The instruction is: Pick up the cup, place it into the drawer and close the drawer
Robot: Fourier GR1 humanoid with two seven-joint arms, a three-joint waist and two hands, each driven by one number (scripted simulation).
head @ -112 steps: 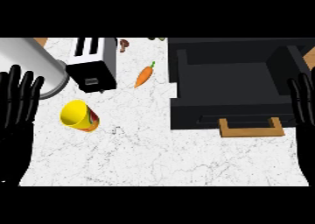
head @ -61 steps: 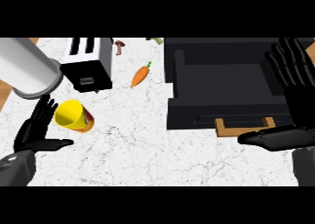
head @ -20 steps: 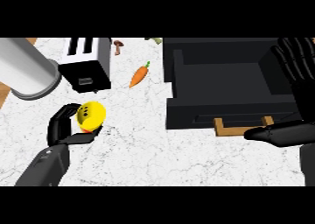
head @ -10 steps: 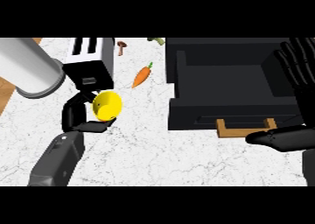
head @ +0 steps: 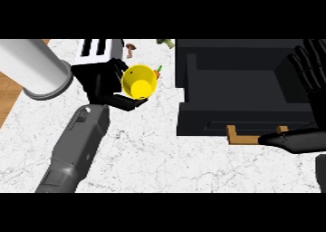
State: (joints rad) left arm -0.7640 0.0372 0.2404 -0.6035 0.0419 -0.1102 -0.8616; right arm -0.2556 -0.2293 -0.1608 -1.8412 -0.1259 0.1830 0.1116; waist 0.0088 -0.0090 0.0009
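One wide white marble counter point(head: 159, 154) fills the view from above. At far left stands a large silver cylinder point(head: 28, 65), its lower edge over a strip of wood at the counter's side. Just right of it, at the back, sits a toaster point(head: 98, 50) with two dark slots on top. The left hand point(head: 109, 86), on a grey forearm rising from the lower left, has its fingers curled round the yellow cup point(head: 140, 81) and holds it lifted above the counter, its open mouth tilted toward the viewer. Nothing can be seen inside the cup. A bit of orange carrot point(head: 156, 71) peeks out just behind the cup's rim. Right of the cup lies the open black drawer point(head: 192, 122), its dark interior showing nothing in it, with a wooden handle point(head: 242, 136) on its front. At far right the right hand point(head: 313, 72) rests with straight, open fingers over the drawer's right side, its thumb near the handle.
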